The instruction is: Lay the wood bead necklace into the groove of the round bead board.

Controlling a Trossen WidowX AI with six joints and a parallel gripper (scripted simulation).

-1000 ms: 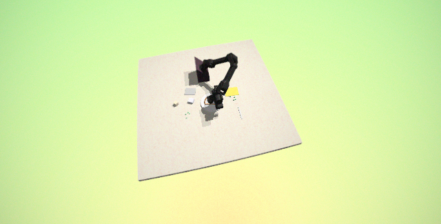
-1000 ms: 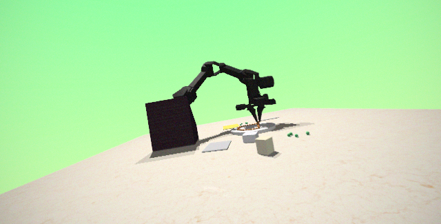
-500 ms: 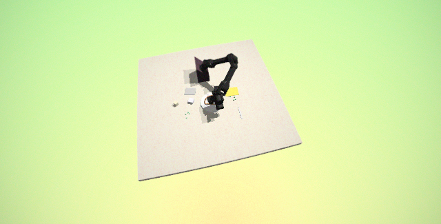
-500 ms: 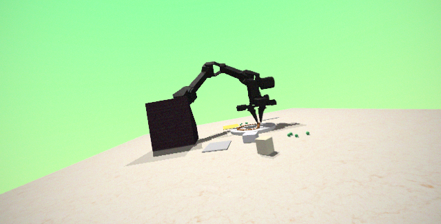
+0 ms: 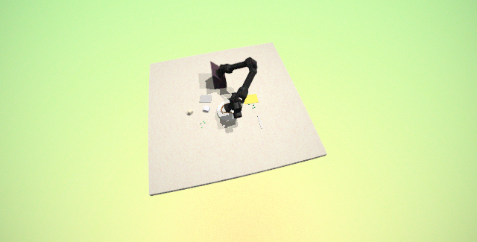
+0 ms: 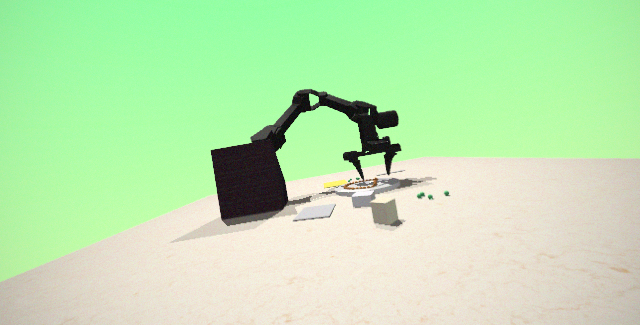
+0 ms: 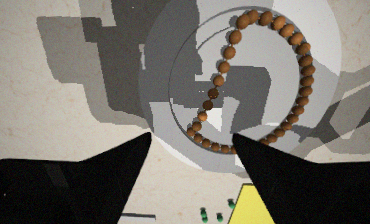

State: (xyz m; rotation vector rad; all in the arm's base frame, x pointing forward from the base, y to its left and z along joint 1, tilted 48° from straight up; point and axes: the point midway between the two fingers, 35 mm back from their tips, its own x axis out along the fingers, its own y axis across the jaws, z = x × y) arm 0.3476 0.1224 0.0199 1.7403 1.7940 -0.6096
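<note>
The round bead board point(image 5: 219, 114) point(image 6: 346, 192) point(image 7: 328, 45) is pale, with a thin circular groove. The brown wood bead necklace point(image 6: 375, 182) point(image 7: 306, 80) lies on it as a closed loop. In the wrist view its right side and the visible part of its lower end follow the groove's ring. Its left side runs nearly straight across the inside of the ring, away from the groove's left arc. My gripper point(image 6: 376, 177) point(image 7: 192, 136) is open and empty, fingertips pointing down just above the board, near the lower left of the loop. The right finger hides a few lower beads.
A yellow plate point(image 5: 252, 98) point(image 7: 247, 207) and small green beads point(image 5: 253, 106) lie beside the board. On the other side are a grey plate point(image 5: 206, 98) point(image 6: 315, 212), a white block point(image 6: 363, 199), a beige block point(image 6: 384, 211) and more green beads point(image 6: 430, 196). A thin rod point(image 5: 259, 122) lies near.
</note>
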